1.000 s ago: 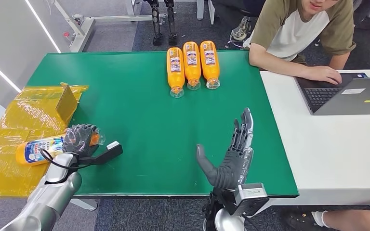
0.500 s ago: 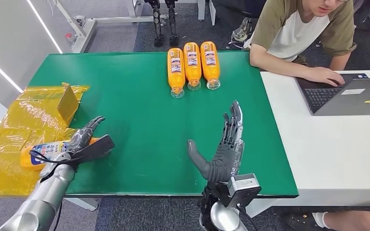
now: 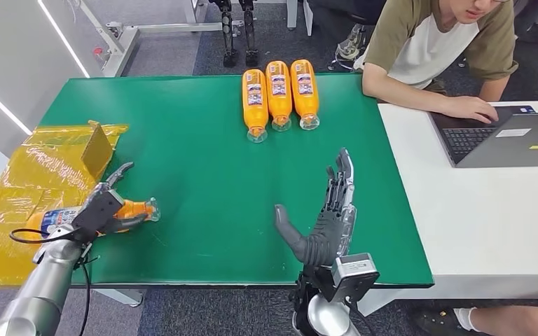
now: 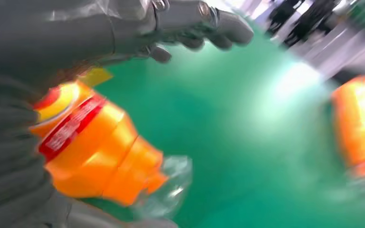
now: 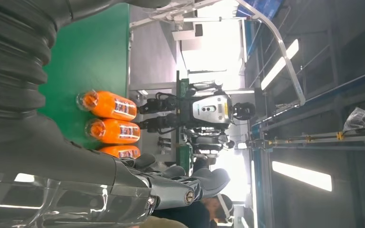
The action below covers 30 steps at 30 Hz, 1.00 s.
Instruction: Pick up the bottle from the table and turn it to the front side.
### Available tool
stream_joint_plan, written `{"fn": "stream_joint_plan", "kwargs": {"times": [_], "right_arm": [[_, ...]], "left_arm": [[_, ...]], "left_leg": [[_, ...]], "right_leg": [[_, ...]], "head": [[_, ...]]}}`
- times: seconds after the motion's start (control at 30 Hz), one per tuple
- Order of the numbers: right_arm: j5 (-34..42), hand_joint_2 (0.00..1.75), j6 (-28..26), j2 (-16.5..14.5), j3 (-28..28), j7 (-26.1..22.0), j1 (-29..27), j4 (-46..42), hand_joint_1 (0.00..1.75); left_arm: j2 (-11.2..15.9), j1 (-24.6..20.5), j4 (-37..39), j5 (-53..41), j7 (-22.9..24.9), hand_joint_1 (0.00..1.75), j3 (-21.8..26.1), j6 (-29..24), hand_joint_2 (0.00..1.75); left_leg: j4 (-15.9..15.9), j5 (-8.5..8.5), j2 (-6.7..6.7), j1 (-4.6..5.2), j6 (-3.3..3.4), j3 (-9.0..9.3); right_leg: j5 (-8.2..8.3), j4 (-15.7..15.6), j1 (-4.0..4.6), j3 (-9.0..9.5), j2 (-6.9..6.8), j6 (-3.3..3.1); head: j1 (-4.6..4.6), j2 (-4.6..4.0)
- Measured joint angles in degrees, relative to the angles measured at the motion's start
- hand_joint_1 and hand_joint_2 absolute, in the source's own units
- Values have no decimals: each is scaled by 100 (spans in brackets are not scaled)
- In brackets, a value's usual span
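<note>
Left robot hand [image 3: 101, 208] sits over the neck end of an orange bottle [image 3: 132, 209] at the left edge of the green bench [image 3: 196, 161], near the front left corner. Fingers are open around the bottle, stretched out and away; left wrist view shows the bottle [image 4: 92, 152] nestled against the palm with the fingers [image 4: 204, 26] straight out past it, not pressed tight. Blurry frame, but the hand is not closed on the bottle. The bottle lies on its side, clear cap end pointing toward the bench middle, its labelled body half over a yellow plastic bag [image 3: 35, 182] that covers the left edge. A brown cardboard piece [image 3: 99, 148] stands on that bag.

Right robot hand [image 3: 326, 224] is open, holding nothing, fingers straight and pointing toward the far edge, thumb spread to the side, above the front edge near the middle.

Three more orange bottles [image 3: 279, 94] lie side by side at the far edge, touching, caps toward the robot; the right wrist view shows them [image 5: 111, 118] too.

White desk [image 3: 476, 210] abuts the right edge of the bench, with a laptop [image 3: 511, 136]. A person [image 3: 438, 42] sits behind it, one hand on the keyboard.
</note>
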State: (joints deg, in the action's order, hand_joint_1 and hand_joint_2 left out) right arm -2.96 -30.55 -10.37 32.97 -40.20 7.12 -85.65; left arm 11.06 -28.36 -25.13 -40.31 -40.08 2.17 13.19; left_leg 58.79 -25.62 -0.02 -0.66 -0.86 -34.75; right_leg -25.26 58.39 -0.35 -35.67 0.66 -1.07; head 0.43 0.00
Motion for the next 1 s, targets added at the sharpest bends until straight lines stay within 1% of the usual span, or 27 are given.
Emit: {"fn": "stream_joint_plan", "kwargs": {"times": [0.13,0.27,0.33,0.4,0.47,0.5,0.57,0.63,0.67,0.73,0.8,0.9,0.97,1.0], "right_arm": [[-46,175,-16,15,-42,0,-75,-44,0],[-46,175,-7,28,-50,-1,-124,-71,0],[-47,175,11,30,-51,0,-132,-72,0],[-54,175,20,30,-51,1,-133,-71,0],[-85,175,14,30,-51,1,-135,-70,0],[-111,175,2,30,-51,1,-136,-69,0],[-181,175,-49,29,-51,1,-138,-66,0],[-249,175,-103,27,-52,1,-139,-63,0],[-281,175,-119,26,-53,0,-142,-60,0],[-329,175,-131,25,-62,-1,-152,-49,0],[-365,175,-132,24,-76,-1,-163,-31,0],[-412,175,-128,18,-104,1,-187,5,0],[-439,175,-128,16,-122,1,-201,32,0],[-442,175,-128,16,-126,1,-204,38,0]], "left_arm": [[94,430,-1300,1737,-22,0,-227,-254,175],[69,787,-2778,2986,-26,0,-523,-598,175],[-42,915,-3542,3476,-27,0,-630,-611,175],[-223,1021,-4234,3773,-27,0,-661,-563,175],[-466,1071,-4752,3884,-26,0,-662,-645,175],[-622,1070,-4911,3874,-26,0,-662,-803,175],[-1004,1014,-5002,3783,-26,0,-666,-1435,175],[-1407,937,-4868,3726,-21,0,-696,-2206,175],[-1591,918,-4788,3747,-19,0,-734,-2478,175],[-1911,934,-4704,3818,-16,0,-852,-2729,175],[-2175,1003,-4676,3859,-16,0,-995,-2900,175],[-2471,1203,-4659,3881,-16,0,-1185,-3171,175],[-2649,1383,-4655,3931,-16,0,-1307,-3237,175],[-2692,1433,-4655,3951,-16,0,-1338,-3238,175]], "left_leg": [[0,-4,0,0,-5,-4],[1,-5,-5,1,-4,-9],[1,-5,-5,1,-3,-10],[1,-6,-5,2,-2,-11],[2,-7,-6,3,-1,-10],[3,-7,-8,3,0,-9],[4,-8,-16,3,2,-9],[4,-8,-23,2,2,-9],[4,-8,-23,2,2,-9],[4,-8,-21,2,2,-9],[4,-8,-21,2,3,-10],[4,-12,-19,3,8,-9],[4,-16,-19,2,11,-10],[4,-16,-19,2,12,-10]], "right_leg": [[-3,-2,0,-5,2,-1],[-4,-4,-1,-8,-3,-1],[-4,-6,-2,-8,-3,0],[-4,-7,-2,-7,-2,0],[-3,-9,-3,-6,-4,0],[-3,-10,-3,-5,-7,1],[-4,-12,-3,-1,-18,1],[-3,-12,-3,3,-27,1],[-3,-12,-3,4,-27,0],[-1,-12,-3,4,-25,0],[-1,-12,-3,5,-23,0],[-3,-12,-3,4,-19,1],[-5,-13,-3,3,-19,3],[-6,-13,-3,3,-19,3]], "head": [[-1,0],[0,0],[0,0],[1,0],[1,0],[0,0],[0,0],[1,0],[1,0],[1,-1],[1,-1],[0,0],[1,0],[1,0]]}}
